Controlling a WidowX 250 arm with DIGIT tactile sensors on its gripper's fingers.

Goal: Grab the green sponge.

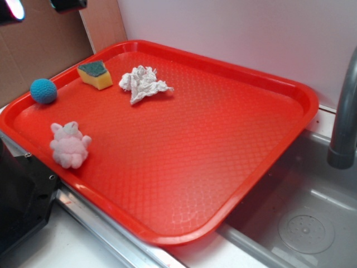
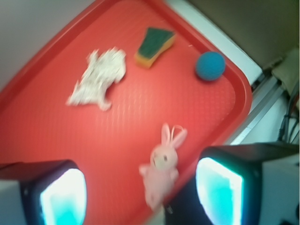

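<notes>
Yellow foam green sponge (image 1: 95,75), wedge-shaped, green-topped.

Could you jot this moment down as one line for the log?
gripper: open, empty, above tray | sponge: untouched, far corner, between ball and paper wad | grab: not yet done

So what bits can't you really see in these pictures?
- Sponge underside: hidden in both views, it sits on the tray.
- Bunny lower body: wrist view, a bit blurred near the bottom edge.
- Fingers: wrist view, only the glowing tips show; the edge crops the rest.
- Robot arm: exterior view, just dark bits at the top edge.
- Faucet: exterior view, cut off by the right edge.
</notes>
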